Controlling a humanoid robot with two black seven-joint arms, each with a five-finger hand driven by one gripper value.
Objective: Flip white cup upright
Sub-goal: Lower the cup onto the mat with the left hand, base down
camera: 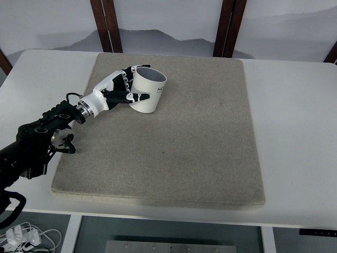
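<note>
Top view shows the left hand (122, 87) closed around the white cup (147, 89) at the mat's (210, 158) far-left area, the cup's axis tilted with the mouth facing up and away, nearly upright.

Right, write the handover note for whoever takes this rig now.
Left hand: shut on the white cup, fingers wrapped round its side. Right hand: not in view.
Cup: over the far left part of the grey mat, mouth up and tilted; whether its base touches the mat is unclear.
Done: cup grasped and mostly turned mouth-up.
Left: level it, set it down, release.
</note>
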